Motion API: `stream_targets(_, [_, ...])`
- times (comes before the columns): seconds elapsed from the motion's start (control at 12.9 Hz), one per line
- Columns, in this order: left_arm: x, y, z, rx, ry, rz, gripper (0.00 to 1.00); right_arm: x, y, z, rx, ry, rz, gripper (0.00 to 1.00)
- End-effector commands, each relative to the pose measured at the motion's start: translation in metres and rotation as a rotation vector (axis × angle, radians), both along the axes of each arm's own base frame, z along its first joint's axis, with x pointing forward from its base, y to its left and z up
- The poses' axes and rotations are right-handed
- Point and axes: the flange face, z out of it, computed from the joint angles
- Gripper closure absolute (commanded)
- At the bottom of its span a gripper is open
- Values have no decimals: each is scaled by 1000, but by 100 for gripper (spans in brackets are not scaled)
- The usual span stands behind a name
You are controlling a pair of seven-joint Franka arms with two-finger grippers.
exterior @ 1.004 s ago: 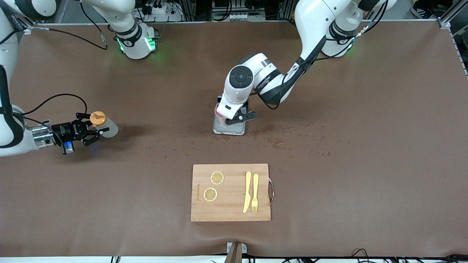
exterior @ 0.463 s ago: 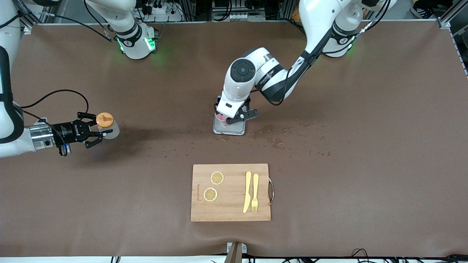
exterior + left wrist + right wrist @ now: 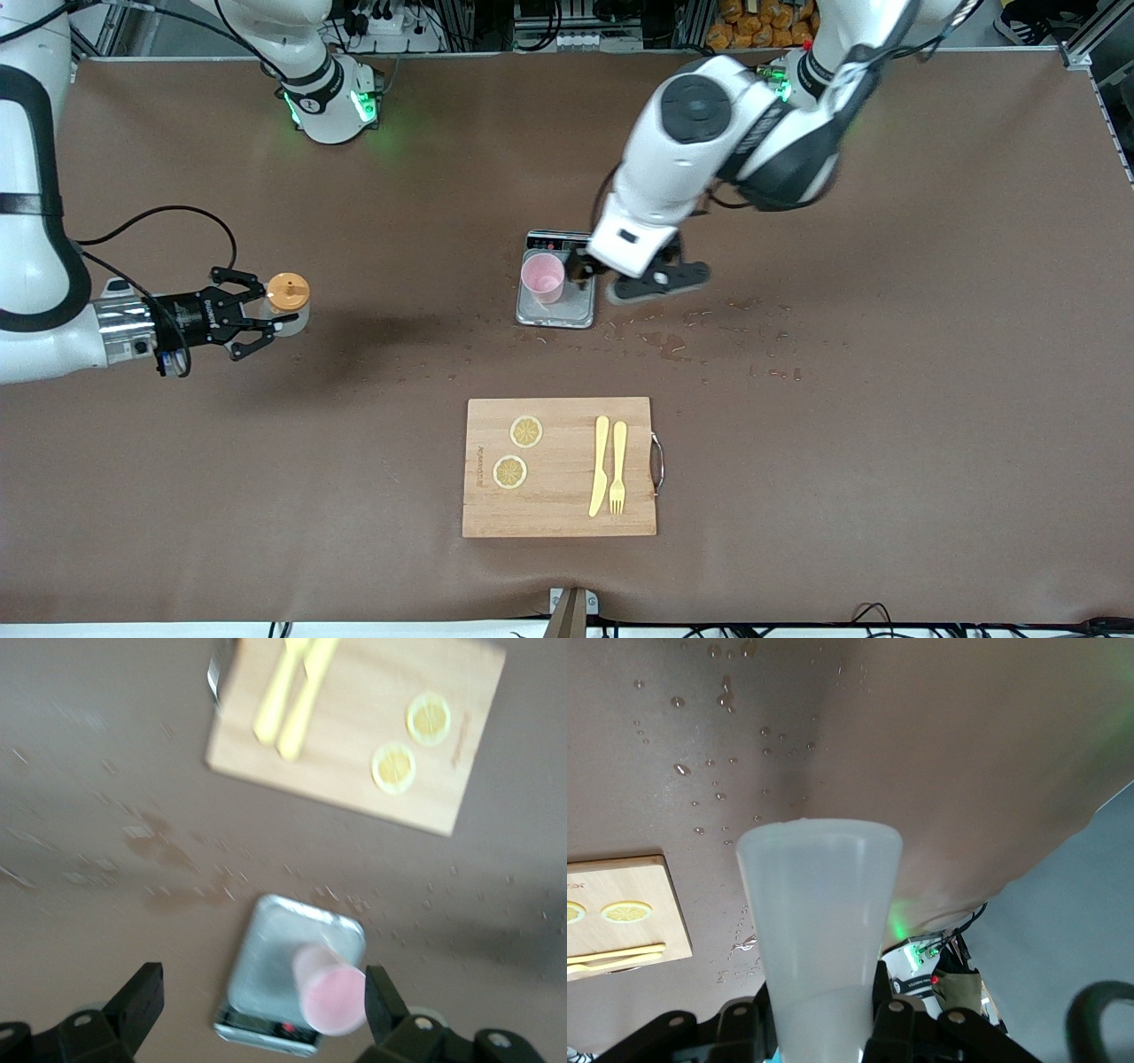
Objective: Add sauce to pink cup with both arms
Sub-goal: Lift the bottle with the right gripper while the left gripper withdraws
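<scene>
- Sauce (image 3: 285, 304) is in my right gripper (image 3: 262, 321), lifted over the table toward the right arm's end, at roughly 9 o'clock from the pink cup (image 3: 542, 277) in the front view and well apart from it.
- Right fingers (image 3: 890, 1028) are closed tight on the bottle's translucent body; the right wrist view shows it pinned between them.
- Bottle's long axis reads near vertical: orange cap (image 3: 288, 289) on top, nozzle pointing up, base down. Front camera looks almost straight onto the cap, so any small tilt I can't call.
- Pink cup stands upright, rim up, on the grey scale tray (image 3: 555, 307), mid-table, at 12 o'clock from the cutting board (image 3: 560, 467) (lemon slices (image 3: 526, 431), knife and fork (image 3: 609, 465) lie on the board, not involved).
- My left gripper (image 3: 620, 279) is moving up and away from the cup, high over the tray edge toward the left arm's end. Fingers spread wide, nothing in them; left wrist view shows the cup between the two fingertips (image 3: 142, 992) but below them, no contact.
- Step, my read: carry phase. Bottle is gripped, cup is placed, no sauce visibly in the cup.
- Next needs: move the bottle toward 3 o'clock until it's over the rim, tip the nozzle down past horizontal, then squeeze.
- Left gripper likely should steady the cup or keep clear of the bottle's approach path.
- Risk: the cup is light and could tip if clipped.
- Table around the tray is already spattered with droplets (image 3: 673, 341).
</scene>
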Motion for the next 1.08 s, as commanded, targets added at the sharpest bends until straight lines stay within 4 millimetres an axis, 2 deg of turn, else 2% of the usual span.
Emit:
stream_targets(0.0, [19, 67, 32, 48, -28, -61, 0, -6, 26, 26, -75, 8, 4, 70])
stream_targets(0.08, [27, 94, 44, 67, -32, -98, 0, -5, 39, 34, -109, 1, -5, 70])
stream_targets(0.23, [33, 136, 64, 100, -36, -171, 0, -7, 78, 49, -210, -4, 7, 71])
stream_targets(0.39, [40, 185, 78, 132, -22, -245, 0, -10, 113, 59, -281, -3, 0, 71])
stream_targets(0.46, [43, 204, 83, 140, -23, -278, 0, -10, 125, 60, -301, 3, -12, 71])
stream_targets(0.62, [44, 235, 96, 165, -30, -289, 0, -12, 141, 61, -332, 14, -18, 71])
stream_targets(0.69, [40, 249, 107, 182, -28, -300, 0, -13, 149, 69, -359, 7, -23, 71])
stream_targets(0.77, [34, 256, 112, 195, -14, -329, 0, -14, 154, 74, -384, 9, -35, 71])
stream_targets(0.85, [30, 268, 118, 205, -5, -347, 0, -16, 164, 77, -399, 12, -34, 71])
stream_targets(1.0, [20, 279, 129, 212, 18, -391, 0, -21, 190, 80, -459, -2, -39, 71])
